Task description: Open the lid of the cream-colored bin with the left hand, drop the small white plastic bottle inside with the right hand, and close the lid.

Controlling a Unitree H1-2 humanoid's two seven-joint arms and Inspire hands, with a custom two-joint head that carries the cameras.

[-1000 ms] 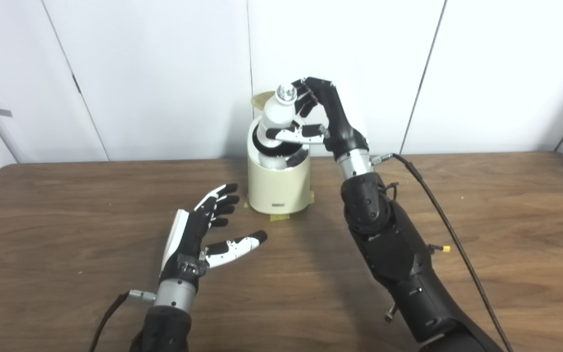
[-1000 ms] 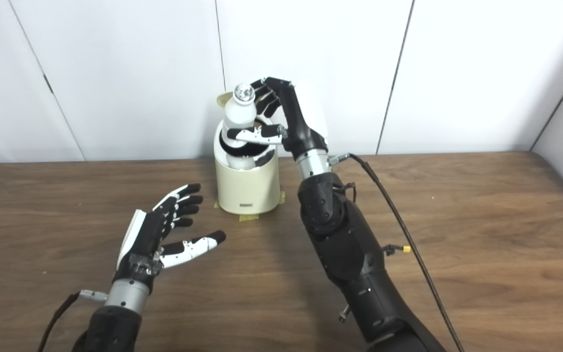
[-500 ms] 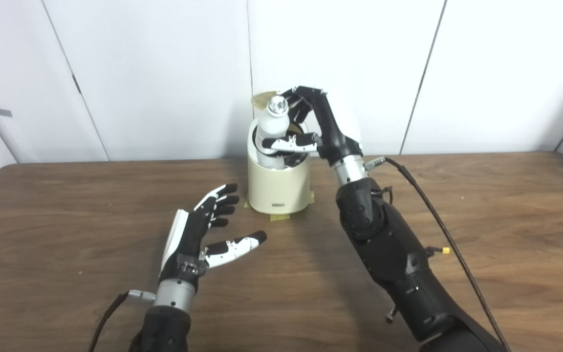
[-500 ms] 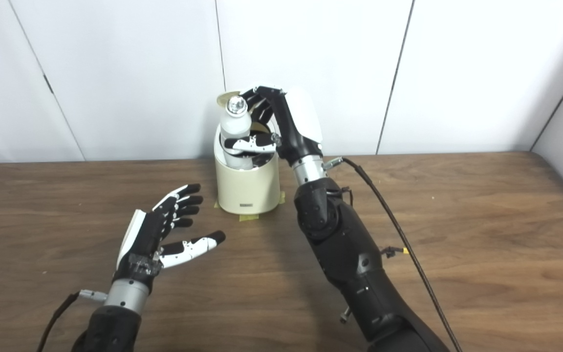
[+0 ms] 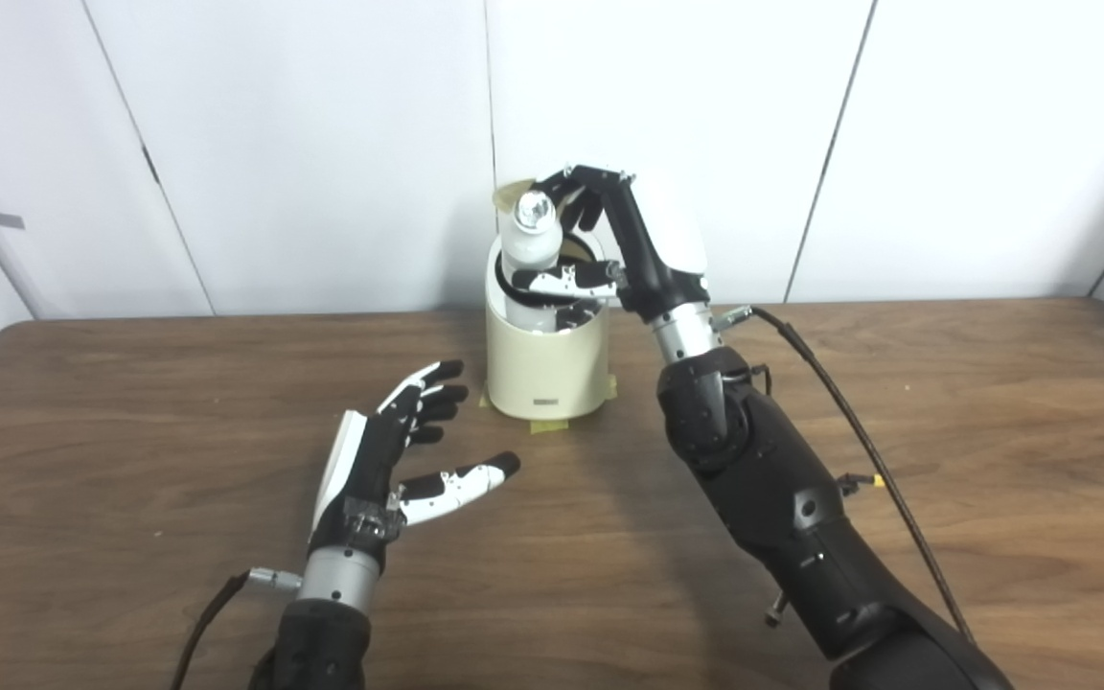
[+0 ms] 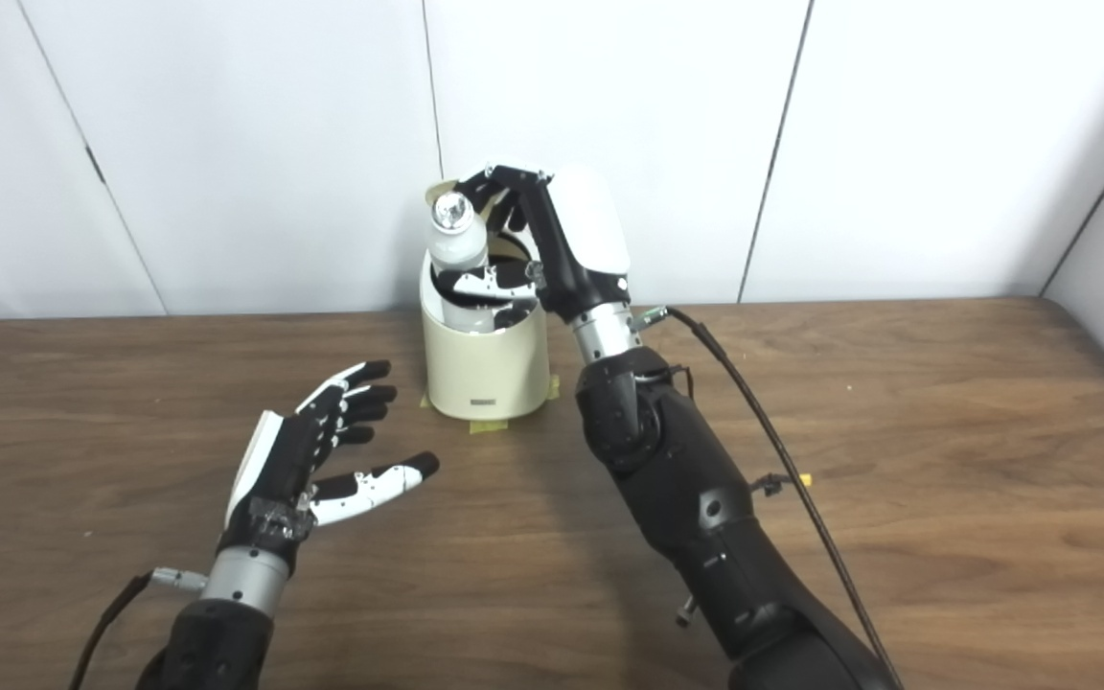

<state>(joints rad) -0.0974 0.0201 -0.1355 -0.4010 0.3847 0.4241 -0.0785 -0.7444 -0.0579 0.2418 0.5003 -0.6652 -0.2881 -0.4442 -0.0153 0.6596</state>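
Wooden table [image 5: 130,431]; white silver-capped bottle [image 5: 528,251] in bin [image 5: 546,369].

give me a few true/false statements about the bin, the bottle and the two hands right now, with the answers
1. The right hand grips the white bottle. True.
2. The bottle lies flat on the table. False: its lower end is inside the cream bin, held upright, slightly tilted.
3. The left hand holds the lid up. False: it hovers open over the table, in front of the bin, touching nothing.
4. The bin's lid is open, standing up behind the bottle. True.
5. The bottle's cap points down into the bin. False: the cap is on top.
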